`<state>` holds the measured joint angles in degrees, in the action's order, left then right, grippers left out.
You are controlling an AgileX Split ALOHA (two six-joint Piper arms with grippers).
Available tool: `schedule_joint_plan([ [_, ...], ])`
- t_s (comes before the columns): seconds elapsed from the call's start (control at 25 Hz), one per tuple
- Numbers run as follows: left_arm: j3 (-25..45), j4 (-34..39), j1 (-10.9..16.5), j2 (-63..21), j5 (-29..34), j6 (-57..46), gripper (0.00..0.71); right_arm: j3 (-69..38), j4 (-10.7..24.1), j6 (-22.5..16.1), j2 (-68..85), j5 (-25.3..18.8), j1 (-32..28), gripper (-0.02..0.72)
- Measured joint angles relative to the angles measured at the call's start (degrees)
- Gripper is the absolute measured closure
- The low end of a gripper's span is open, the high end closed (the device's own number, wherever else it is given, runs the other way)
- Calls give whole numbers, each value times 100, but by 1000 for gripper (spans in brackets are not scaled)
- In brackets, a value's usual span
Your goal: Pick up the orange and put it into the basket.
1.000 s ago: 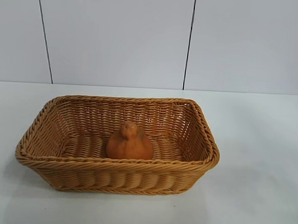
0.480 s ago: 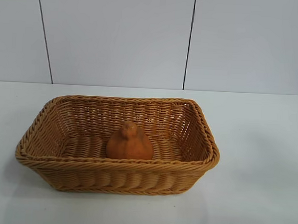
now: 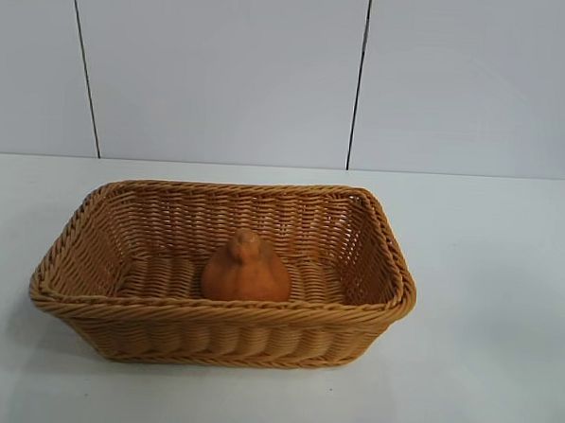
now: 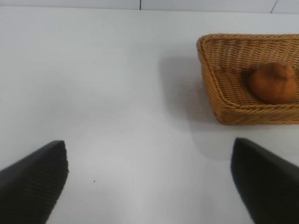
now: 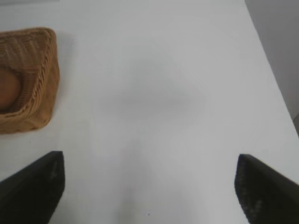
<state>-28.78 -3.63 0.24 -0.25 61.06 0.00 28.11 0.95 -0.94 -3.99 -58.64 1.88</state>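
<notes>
Sitting inside the basket point(image 3: 221, 336), the orange point(image 3: 246, 271) rests knob-up on the white table point(image 3: 487, 279). Left fingers point(image 4: 32, 182) and right fingers point(image 5: 32, 186) gape wide, empty, at six o'clock

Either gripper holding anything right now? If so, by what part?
Nothing held. The left gripper and right gripper are both open over bare table. The orange sits inside the basket, untouched.
</notes>
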Motion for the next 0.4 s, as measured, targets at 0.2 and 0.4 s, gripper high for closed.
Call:
schedule_joint_plan([
  [0.2, 0, 0, 0, 0, 0, 0, 37, -10, 0, 0, 416, -7, 0, 21],
  [0.4, 0, 0, 0, 0, 0, 0, 37, -10, -26, 0, 436, -6, 0, 21],
])
